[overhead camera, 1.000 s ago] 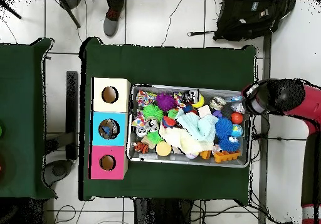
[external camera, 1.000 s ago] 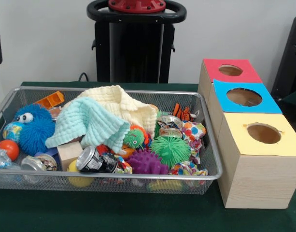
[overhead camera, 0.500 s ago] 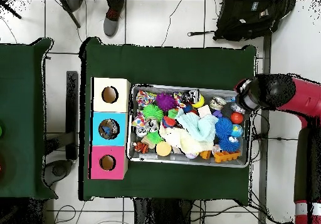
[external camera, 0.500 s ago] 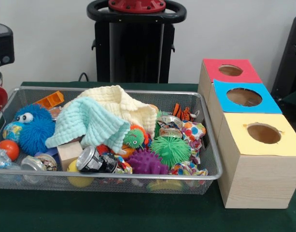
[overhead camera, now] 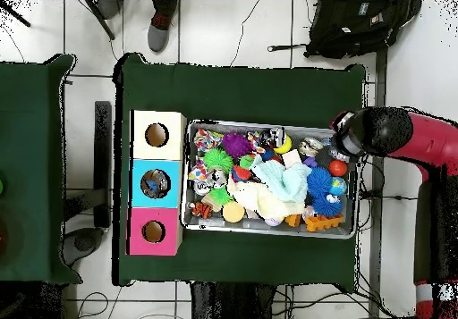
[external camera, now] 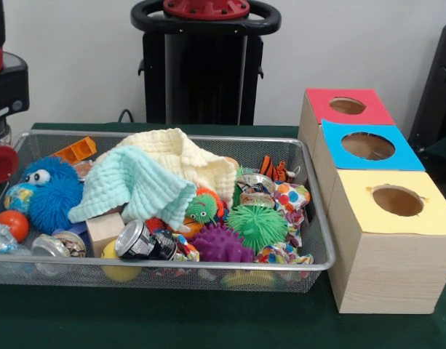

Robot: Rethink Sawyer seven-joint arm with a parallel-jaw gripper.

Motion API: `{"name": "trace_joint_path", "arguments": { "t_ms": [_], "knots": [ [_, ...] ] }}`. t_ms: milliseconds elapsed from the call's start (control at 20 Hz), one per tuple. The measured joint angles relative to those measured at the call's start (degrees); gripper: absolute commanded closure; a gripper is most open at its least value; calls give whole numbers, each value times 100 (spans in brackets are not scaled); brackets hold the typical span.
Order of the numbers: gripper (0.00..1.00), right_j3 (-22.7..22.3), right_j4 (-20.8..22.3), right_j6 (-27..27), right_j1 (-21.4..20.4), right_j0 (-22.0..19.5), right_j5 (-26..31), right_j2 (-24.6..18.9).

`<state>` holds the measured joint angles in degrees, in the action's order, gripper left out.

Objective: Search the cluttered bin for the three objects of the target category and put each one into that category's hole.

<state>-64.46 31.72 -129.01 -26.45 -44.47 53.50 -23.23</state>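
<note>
green table – one wire bin, three holed boxes.

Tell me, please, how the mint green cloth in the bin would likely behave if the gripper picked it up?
The mint green cloth looks soft and draped, so it would probably hang limp. It lies over the wooden block and against the cream cloth, so lifting may drag or uncover neighbours. It likely weighs little.
</note>
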Motion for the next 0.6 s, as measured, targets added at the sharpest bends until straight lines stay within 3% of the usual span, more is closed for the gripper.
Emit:
{"name": "trace_joint_path", "arguments": {
  "t_ms": [600],
  "knots": [
    [100, 1, 5, 0, 315, -70, -85, 1]
  ]
}}
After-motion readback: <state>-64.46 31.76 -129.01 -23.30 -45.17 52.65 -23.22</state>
